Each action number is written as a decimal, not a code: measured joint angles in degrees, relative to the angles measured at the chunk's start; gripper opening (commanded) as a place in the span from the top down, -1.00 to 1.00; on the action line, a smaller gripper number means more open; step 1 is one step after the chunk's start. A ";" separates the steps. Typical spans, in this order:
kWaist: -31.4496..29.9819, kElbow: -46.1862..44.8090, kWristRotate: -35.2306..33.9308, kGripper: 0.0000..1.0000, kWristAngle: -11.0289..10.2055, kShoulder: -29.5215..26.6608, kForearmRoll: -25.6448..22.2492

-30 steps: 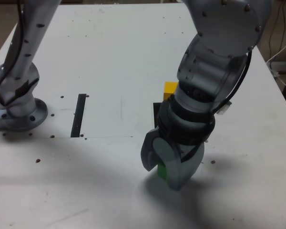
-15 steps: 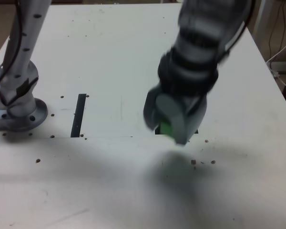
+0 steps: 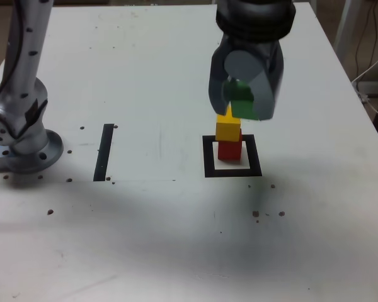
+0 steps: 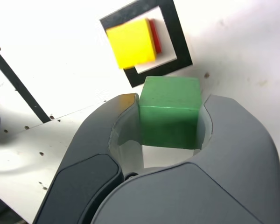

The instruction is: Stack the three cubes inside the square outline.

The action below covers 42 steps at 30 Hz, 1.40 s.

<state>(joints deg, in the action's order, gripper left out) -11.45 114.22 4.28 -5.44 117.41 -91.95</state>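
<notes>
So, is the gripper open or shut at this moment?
Shut on the green cube. In the wrist view the gripper presses the cube from both sides, and the exterior view shows it carried above the yellow cube.

Unitree Z1 arm, exterior and wrist views. The arm's base (image 3: 26,148) is a round silver-grey flange with dark screw holes around its rim and a small rectangular block projecting from its side. Above the base rises a silver-grey cylindrical link (image 3: 26,38) dotted with small dark screws; a black cable runs down along it to the joint just above the base. The wrist section above the gripper is dark, nearly black, with ribbed rings. The gripper (image 3: 242,94) has two broad, rounded, matte grey jaws with a disc-shaped pivot cover. In the wrist view the gripper (image 4: 170,116) shows smooth curved shells with paler inner faces.
</notes>
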 measured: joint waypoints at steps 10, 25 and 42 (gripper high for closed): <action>7.79 -6.18 -1.43 0.58 1.70 -1.60 0.00; 8.97 -7.12 -0.94 0.57 3.78 -0.71 0.07; 8.97 -5.14 -0.74 0.57 4.71 2.06 0.43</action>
<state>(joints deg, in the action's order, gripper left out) -2.48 109.08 3.54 -0.73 119.47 -91.51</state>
